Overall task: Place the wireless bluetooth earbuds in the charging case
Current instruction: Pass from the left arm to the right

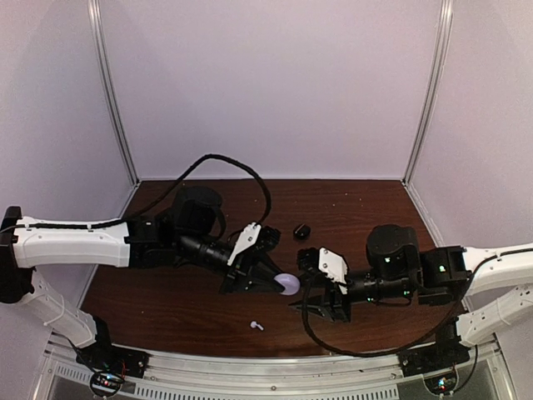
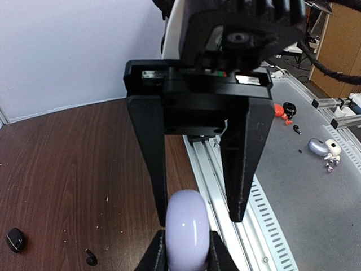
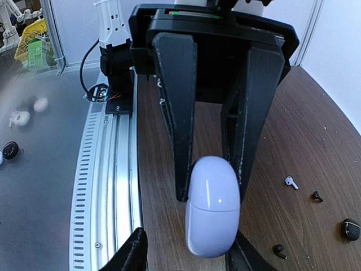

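Lavender case (image 3: pixel 213 206) at frame centre, lid looked shut, pinched tight in left claw (image 2: pixel 186 257). Right claw (image 2: pixel 200 213) half-open astride it, contact unclear. White earbud (image 1: pixel 256 326) lay loose on table (image 1: pixel 166 292), lower centre. Prob. lid-opening step; next needs right claw to prise lid w/o dropping case.

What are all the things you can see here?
charging case: one, lavender, lid shut, in the left gripper
black case: one, black, on the table
white earbuds: two, white, on the table
black earbuds: two, black, on the table near the black case
table: one, dark brown wood
rail: one, silver, along the table's near edge
left gripper: one, black, shut on the charging case
right gripper: one, black, open, a finger on each side of the charging case
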`<state>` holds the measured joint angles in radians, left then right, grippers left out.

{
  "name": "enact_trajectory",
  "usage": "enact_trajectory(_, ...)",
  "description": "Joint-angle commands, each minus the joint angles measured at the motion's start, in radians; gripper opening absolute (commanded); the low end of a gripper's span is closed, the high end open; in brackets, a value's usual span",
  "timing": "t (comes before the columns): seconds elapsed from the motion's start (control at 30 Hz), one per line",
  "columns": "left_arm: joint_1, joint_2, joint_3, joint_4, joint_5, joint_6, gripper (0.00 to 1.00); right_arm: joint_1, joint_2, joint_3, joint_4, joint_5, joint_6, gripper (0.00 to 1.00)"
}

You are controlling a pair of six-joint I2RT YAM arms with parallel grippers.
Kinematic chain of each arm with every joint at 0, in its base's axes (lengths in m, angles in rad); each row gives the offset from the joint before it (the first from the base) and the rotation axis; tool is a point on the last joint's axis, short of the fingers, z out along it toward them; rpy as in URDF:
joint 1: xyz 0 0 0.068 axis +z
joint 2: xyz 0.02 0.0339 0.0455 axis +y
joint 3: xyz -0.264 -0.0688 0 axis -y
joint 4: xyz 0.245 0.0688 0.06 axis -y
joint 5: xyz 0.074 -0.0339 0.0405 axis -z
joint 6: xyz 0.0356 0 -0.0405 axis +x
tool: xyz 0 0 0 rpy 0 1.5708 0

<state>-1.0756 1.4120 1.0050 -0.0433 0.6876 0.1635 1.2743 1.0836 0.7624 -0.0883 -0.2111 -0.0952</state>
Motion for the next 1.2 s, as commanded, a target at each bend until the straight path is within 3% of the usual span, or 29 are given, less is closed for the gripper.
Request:
enact_trajectory(0.0,-0.010,0.006,0.031,0.015,-0.001,0.029,0.05,-0.017,0.001,0.017,0.034,-0.031,0.030,0.46)
enact_trajectory(0.6,-0.025,0.051,0.079,-0.036,-0.033,0.064,0.03,-0.038,0.027,0.025,0.009,-0.039,0.020,0.26)
enact_trajectory(0.97,-0.026,0.071,0.095,-0.061,-0.055,0.055,0.03,-0.043,0.023,0.035,-0.002,-0.046,0.008,0.22)
enact_trajectory(1.1,-0.025,0.066,0.093,-0.048,-0.079,0.035,0.08,-0.044,0.017,0.030,-0.005,-0.047,0.006,0.17)
enact_trajectory(1.17,-0.026,0.060,0.087,-0.028,-0.101,0.016,0.17,-0.043,0.008,0.021,0.010,-0.048,0.007,0.15)
